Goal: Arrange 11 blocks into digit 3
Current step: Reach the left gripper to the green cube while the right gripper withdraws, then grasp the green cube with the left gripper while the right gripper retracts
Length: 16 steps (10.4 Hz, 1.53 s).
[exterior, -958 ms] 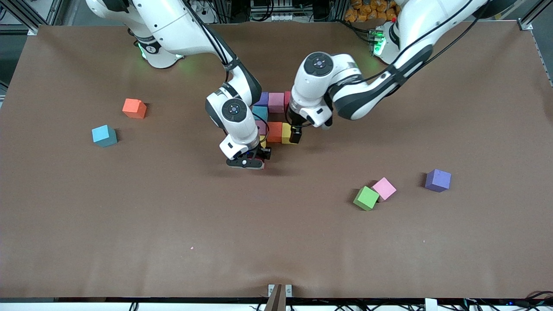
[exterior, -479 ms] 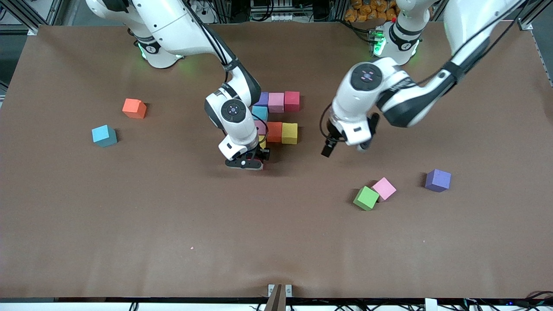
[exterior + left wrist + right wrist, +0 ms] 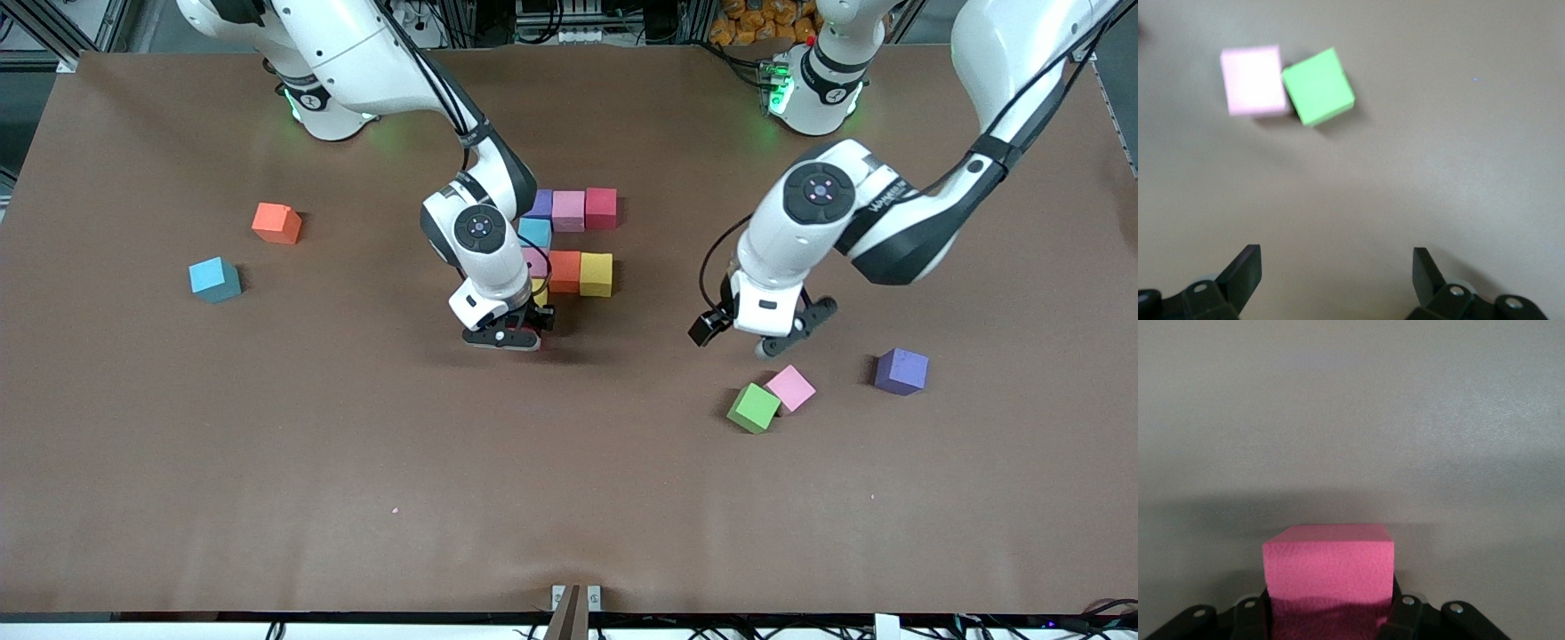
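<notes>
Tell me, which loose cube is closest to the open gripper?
The pale pink cube, touching the green cube. The open left gripper hovers high above the table, a bit off to one side of it; the purple, orange and blue cubes lie farther off.

Left end effector (image 3: 763,331) now near green block (image 3: 754,408)

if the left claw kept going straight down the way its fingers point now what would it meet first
Most likely bare brown table: the open left claw shows only tabletop between its fingers. The small green foam cube and the pale pink foam cube touching it lie off to one side, though depth is hard to judge.
</notes>
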{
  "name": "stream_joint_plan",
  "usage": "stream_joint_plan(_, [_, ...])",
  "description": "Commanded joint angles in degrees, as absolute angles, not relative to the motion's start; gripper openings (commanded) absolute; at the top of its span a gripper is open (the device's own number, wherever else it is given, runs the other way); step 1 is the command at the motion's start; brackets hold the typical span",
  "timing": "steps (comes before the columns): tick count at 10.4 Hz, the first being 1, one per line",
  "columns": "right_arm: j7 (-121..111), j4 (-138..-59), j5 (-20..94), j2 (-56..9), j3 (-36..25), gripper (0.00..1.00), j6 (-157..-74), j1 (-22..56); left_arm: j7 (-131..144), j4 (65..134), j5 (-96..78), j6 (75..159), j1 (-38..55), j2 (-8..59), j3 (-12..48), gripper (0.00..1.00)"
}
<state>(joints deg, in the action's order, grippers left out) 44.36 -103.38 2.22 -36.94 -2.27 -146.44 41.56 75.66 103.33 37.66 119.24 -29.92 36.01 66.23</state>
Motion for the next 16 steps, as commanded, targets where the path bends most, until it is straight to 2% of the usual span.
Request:
stream_joint_plan(1, [46.22,-103.71,3.25,-36.74,-3.25,1.00,-145.99,42.63,54.68,98.45,38.32,117.86,-24.90,37.96,59.89,1.00])
stream_joint_plan(4, [46.58,-103.27,3.86,-35.34,-3.95,1.00,-144.85,42.54,36.61,95.46,38.32,118.56,-18.30,39.19,52.06,1.00])
stream_joint_plan(7, [45.80,-102.13,3.26,-29.03,-5.01,1.00,-136.96,41.32,22.64,93.43,38.32,119.44,-12.06,39.99,44.59,1.00])
stream_joint_plan(9, [44.57,-102.57,3.34,-22.97,-4.66,1.00,-134.92,36.06,18.12,93.34,38.41,122.50,-11.69,41.13,42.28,1.00])
stream_joint_plan(11, [29.98,-102.66,3.34,-17.25,-4.57,1.00,-130.54,29.13,12.68,93.34,38.06,125.06,-12.30,42.01,41.14,1.00])
stream_joint_plan(13, [13.76,-101.79,3.34,-12.50,-3.96,1.00,-122.05,21.75,10.65,92.47,38.06,126.03,-12.48,42.97,40.35,1.00])
stream_joint_plan(16, [6.87,-101.60,-3.48,-3.19,2.53,1.00,-109.64,7.69,7.91,90.35,37.97,126.91,-12.48,45.52,39.82,1.00])
